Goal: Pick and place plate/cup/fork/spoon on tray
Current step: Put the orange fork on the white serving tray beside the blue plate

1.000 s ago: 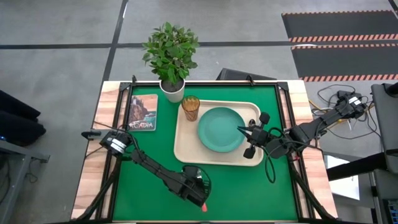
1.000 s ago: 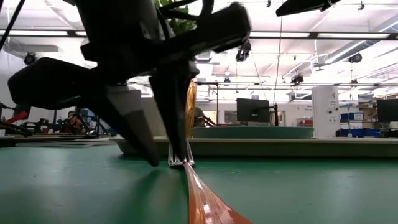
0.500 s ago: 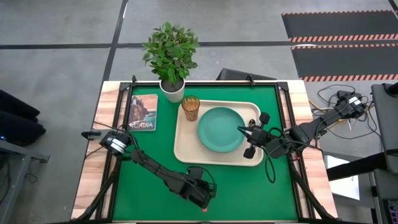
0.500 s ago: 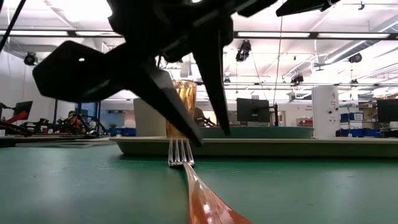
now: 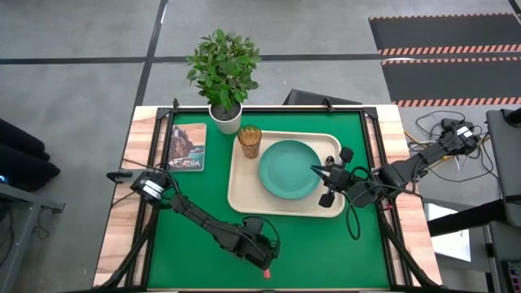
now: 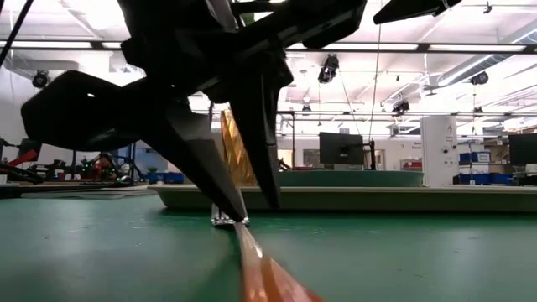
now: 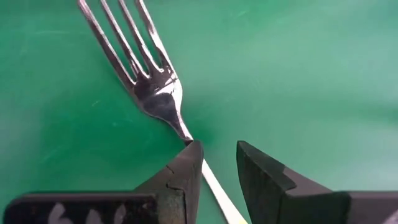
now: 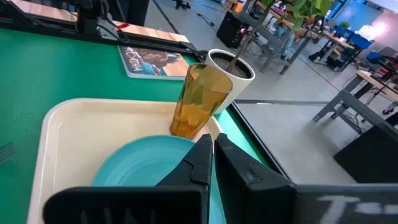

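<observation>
The fork [image 7: 155, 87] lies flat on the green mat near the table's near edge, its tines toward the tray and its orange-red handle end [image 5: 265, 272] nearest the edge. My left gripper [image 7: 214, 149] is open, pointing down, with its fingers astride the fork's neck; it also shows in the low view [image 6: 254, 211]. The teal plate [image 5: 289, 168] and the amber cup [image 5: 249, 141] stand on the cream tray [image 5: 244, 195]. My right gripper [image 5: 316, 171] is shut and empty above the plate's right rim. The spoon does not show plainly. My left gripper has one fingertip [image 7: 189, 155] against the fork's thin neck [image 7: 185, 134], just behind the tines. The other finger [image 7: 249, 162] stands apart from it. The fingers come from above and lie across the fork, which rests flat on the mat.
A white pot with a leafy plant [image 5: 225, 118] stands at the table's far edge, beside the cup. A picture book [image 5: 188, 147] lies left of the tray. Bare green mat [image 5: 187, 236] lies between the tray and the near edge.
My left gripper has turned about over the fork and shifted a little sideways, and its fingers have stayed about as far apart. The fork's tine end has slid a little toward the table's left while the fork stays flat on the mat.
</observation>
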Controlling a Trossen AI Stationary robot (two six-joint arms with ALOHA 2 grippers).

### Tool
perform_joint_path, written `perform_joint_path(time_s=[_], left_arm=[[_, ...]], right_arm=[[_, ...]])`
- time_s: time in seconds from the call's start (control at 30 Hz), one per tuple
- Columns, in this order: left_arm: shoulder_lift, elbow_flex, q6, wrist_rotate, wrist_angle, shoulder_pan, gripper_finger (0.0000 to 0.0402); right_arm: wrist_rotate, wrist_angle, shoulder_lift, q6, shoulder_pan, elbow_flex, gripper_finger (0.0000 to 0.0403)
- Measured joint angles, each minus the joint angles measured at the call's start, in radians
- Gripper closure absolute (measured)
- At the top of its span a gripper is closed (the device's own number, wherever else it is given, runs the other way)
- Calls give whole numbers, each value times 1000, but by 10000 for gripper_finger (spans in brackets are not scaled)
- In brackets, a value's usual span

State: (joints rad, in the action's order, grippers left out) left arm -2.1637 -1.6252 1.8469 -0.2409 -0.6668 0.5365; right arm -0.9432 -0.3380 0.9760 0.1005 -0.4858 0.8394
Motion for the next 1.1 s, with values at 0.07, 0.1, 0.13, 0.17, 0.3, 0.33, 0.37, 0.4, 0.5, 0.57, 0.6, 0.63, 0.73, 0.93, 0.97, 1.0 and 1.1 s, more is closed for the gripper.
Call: perform_joint_path(time_s=[0.07,0.1,0.13,0.17,0.3,0.33,0.37,0.4,0.5,0.57,0.6,0.63,0.73,0.93,0.97,1.0,1.1], left_arm=[[9,1,-3,33,-24,1,316],[15,1,-3,48,-40,2,316],[23,0,-3,58,-61,5,316],[27,-1,0,66,-87,7,316],[45,-7,14,68,-134,11,316],[49,-6,16,68,-137,11,316],[51,-6,20,66,-132,11,316],[52,-6,22,65,-132,11,316],[52,-9,27,63,-139,11,316],[54,-7,32,57,-138,12,316],[55,-2,33,57,-141,13,316],[55,3,34,57,-146,13,316],[50,14,50,57,-155,14,316],[50,22,76,56,-163,22,316],[50,24,82,55,-162,22,316],[48,25,83,53,-161,23,316],[30,27,84,53,-158,24,316]], right_arm=[[0,-1,0,8,0,0,394],[0,-1,0,9,0,0,394],[0,-2,0,11,0,0,394],[0,-3,0,12,0,0,394],[0,-3,0,12,0,0,394],[0,-3,0,12,0,0,394],[0,-3,0,12,0,0,394],[0,-3,0,12,0,0,394],[0,-3,0,12,0,0,394],[0,-3,0,12,0,0,394],[0,-3,0,12,0,0,394],[0,-3,0,12,0,0,394],[0,-3,0,12,0,0,394],[0,-3,0,12,0,0,394],[0,-3,0,12,0,0,394],[0,-3,0,12,0,0,394],[0,-4,0,12,0,0,394]])
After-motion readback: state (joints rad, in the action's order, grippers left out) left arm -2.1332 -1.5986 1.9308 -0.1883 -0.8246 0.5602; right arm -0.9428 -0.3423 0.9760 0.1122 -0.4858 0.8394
